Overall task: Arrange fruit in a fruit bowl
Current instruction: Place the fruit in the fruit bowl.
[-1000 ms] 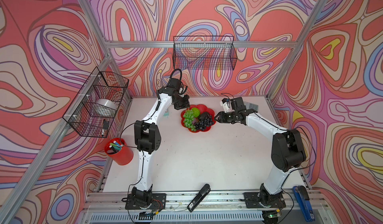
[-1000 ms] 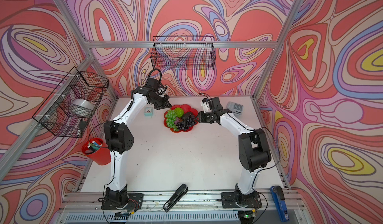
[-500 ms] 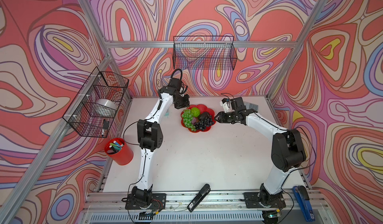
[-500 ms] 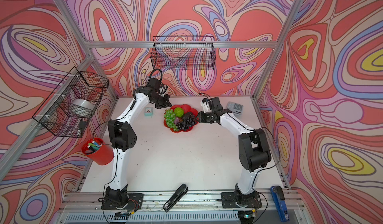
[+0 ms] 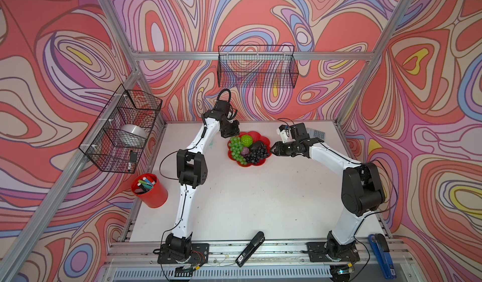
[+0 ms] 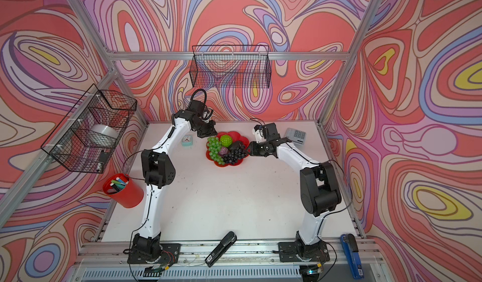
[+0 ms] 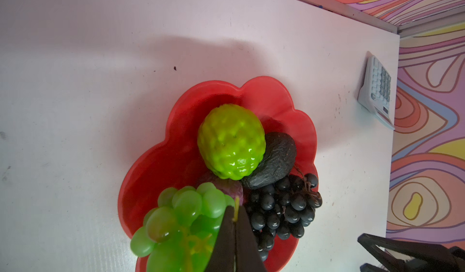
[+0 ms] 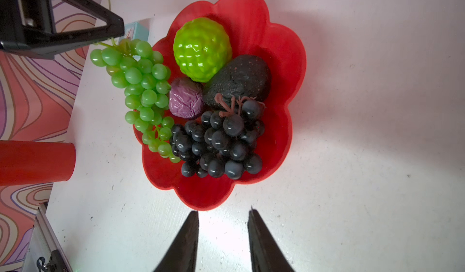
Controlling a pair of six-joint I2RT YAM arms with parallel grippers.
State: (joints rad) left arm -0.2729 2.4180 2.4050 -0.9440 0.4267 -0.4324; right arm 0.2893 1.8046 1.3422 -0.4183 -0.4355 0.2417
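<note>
Now: green grape bunch (image 7: 181, 215) draped over the fruit bowl (image 8: 284, 46) rim, just below my left gripper (image 7: 235, 223), clamped on its stem, probably to drag it inward. My right gripper (image 8: 223, 211): parted, empty, just short of the bowl. Right wrist view shows the overhang; left wrist view, the stem pinch.

Brightly, evenly lit from above. Soft shadows on the table (image 7: 75, 107). Glare spots on the lime-green ball (image 7: 239, 161)
</note>
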